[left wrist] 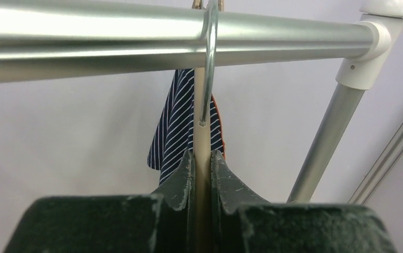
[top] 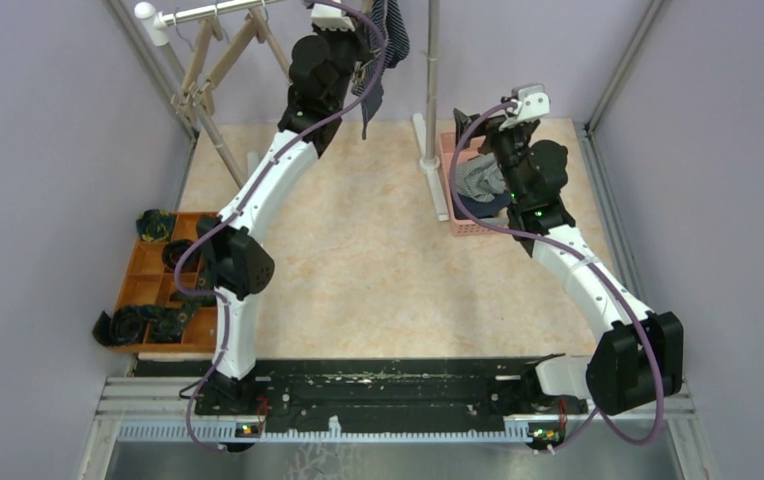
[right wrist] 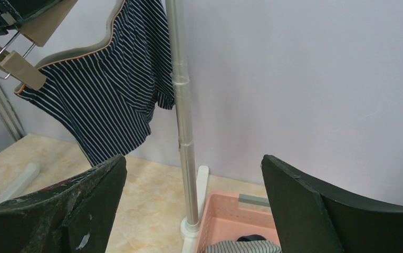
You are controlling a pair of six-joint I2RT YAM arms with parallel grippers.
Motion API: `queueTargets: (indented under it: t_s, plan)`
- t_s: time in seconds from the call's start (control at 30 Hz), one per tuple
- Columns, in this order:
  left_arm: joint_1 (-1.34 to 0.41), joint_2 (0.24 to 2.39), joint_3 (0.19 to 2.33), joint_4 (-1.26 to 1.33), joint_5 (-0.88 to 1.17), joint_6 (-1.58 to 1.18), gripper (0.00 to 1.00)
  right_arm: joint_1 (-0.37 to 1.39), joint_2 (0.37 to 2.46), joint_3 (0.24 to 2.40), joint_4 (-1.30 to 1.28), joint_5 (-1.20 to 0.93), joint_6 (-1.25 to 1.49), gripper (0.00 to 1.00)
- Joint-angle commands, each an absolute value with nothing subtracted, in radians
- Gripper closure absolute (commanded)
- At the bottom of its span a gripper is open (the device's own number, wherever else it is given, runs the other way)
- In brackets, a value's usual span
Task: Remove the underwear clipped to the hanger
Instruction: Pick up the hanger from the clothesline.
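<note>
underwear (right wrist: 102,100), navy pinstriped, hangs from a wooden hanger (left wrist: 199,134) over a beige marbled table (top: 358,260) between lilac walls (right wrist: 305,79); left claw (left wrist: 202,158) clamps the hanger, right claw (right wrist: 193,164) gapes wide.

Lilac walls (top: 38,150), beige floor (top: 358,260), metal rail (left wrist: 83,37)

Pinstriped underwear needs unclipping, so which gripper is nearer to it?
Left. The left gripper is shut on the wooden hanger carrying the pinstriped underwear; the right gripper hangs open beyond the pole, above the pink basket.
</note>
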State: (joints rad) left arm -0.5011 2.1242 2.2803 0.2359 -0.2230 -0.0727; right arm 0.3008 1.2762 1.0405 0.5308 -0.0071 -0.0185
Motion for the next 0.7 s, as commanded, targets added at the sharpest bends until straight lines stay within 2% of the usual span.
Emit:
queueTargets:
  t_s: [0.0, 0.3, 0.53, 0.67]
  plan:
    - [-0.497, 2.066, 2.302, 0.337, -0.189, -0.004, 1.00, 0.314, 1.266, 1.043, 0.570, -0.026, -0.023, 0.01]
    - [-0.530, 1.955, 2.263, 0.352, -0.217, 0.084, 1.00, 0.314, 1.296, 1.049, 0.557, -0.028, -0.013, 0.01]
    - [-0.554, 1.818, 2.197, 0.162, -0.280, 0.057, 1.00, 0.314, 1.286, 1.057, 0.551, -0.026, -0.011, 0.01]
    - [-0.555, 1.724, 2.057, 0.103, -0.286, 0.004, 1.00, 0.314, 1.277, 1.046, 0.563, -0.029, -0.004, 0.01]
